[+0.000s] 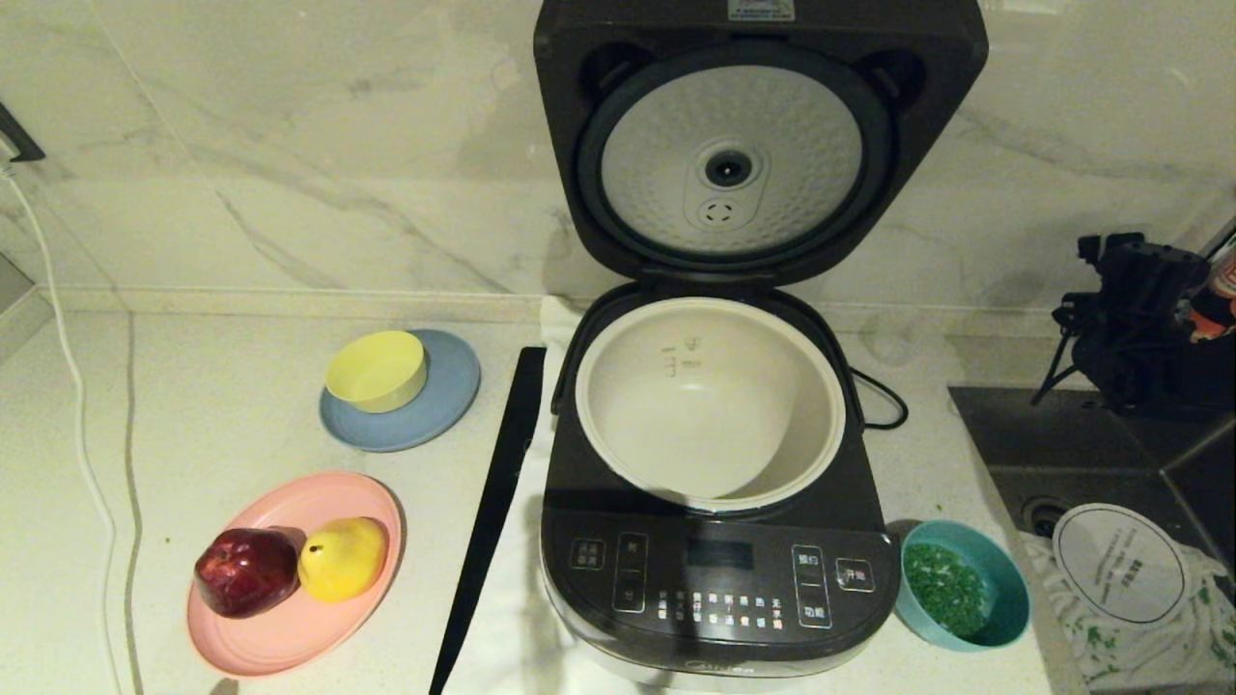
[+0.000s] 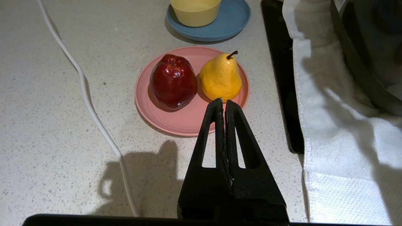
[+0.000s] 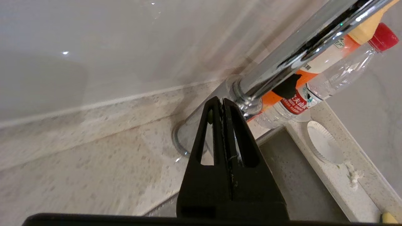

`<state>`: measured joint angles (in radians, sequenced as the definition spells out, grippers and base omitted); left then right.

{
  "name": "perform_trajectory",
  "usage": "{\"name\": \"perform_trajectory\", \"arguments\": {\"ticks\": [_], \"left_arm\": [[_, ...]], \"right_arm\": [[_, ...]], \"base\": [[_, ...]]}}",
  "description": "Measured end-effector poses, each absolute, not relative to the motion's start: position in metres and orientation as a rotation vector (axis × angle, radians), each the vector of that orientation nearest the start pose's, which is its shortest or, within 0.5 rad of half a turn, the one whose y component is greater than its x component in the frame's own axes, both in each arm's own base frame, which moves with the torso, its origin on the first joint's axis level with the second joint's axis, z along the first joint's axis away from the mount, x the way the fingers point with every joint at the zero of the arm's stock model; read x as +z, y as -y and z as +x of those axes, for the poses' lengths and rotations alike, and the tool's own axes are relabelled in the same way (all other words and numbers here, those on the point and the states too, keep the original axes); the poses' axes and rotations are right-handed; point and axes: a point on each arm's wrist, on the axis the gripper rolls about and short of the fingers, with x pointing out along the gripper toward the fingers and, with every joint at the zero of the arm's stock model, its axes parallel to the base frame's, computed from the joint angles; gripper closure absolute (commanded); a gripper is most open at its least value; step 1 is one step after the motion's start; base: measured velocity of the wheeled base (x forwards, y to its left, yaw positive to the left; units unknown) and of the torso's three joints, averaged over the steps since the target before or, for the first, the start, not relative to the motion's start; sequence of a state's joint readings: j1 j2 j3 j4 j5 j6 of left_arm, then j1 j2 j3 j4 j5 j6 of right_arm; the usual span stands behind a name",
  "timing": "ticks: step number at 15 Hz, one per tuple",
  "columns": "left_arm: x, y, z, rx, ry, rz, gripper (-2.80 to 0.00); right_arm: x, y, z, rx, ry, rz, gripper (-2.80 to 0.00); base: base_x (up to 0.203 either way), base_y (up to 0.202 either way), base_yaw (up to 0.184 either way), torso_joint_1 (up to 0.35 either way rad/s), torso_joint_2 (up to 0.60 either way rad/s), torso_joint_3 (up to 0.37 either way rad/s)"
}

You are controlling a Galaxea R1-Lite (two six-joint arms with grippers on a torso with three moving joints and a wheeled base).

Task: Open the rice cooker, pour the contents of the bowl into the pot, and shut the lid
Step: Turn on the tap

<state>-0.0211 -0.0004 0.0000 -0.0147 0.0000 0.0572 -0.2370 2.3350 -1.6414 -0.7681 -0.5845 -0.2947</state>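
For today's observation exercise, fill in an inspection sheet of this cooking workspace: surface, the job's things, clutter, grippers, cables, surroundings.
Surface: pale speckled counter; white towel under the rice cooker.
Job's things: lid stands open; pot white and empty; teal bowl, beside the cooker's front right corner, holds chopped green contents.
Clutter: yellow bowl on blue plate; red apple and yellow pear on pink plate; long black strip left of the cooker.
Grippers: left gripper shut, empty, above the pink plate's edge; right gripper shut, empty, near the tap.
Cables: white cable at left; black cord behind the cooker.
Surroundings: marble wall; sink at right; bottle.
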Motion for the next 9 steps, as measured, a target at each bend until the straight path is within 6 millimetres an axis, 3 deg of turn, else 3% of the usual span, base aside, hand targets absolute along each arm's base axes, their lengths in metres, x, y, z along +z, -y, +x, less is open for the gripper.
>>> {"name": "perform_trajectory", "arguments": {"ticks": [9], "left_arm": [[0.077,0.000,-0.023,-0.021,0.015,0.057,0.00]], "right_arm": [[0.176,0.135,0.488,-0.854,-0.050,-0.262,0.00]], "base": [[0.000,0.000,0.000,0.000,0.00,0.000]]}}
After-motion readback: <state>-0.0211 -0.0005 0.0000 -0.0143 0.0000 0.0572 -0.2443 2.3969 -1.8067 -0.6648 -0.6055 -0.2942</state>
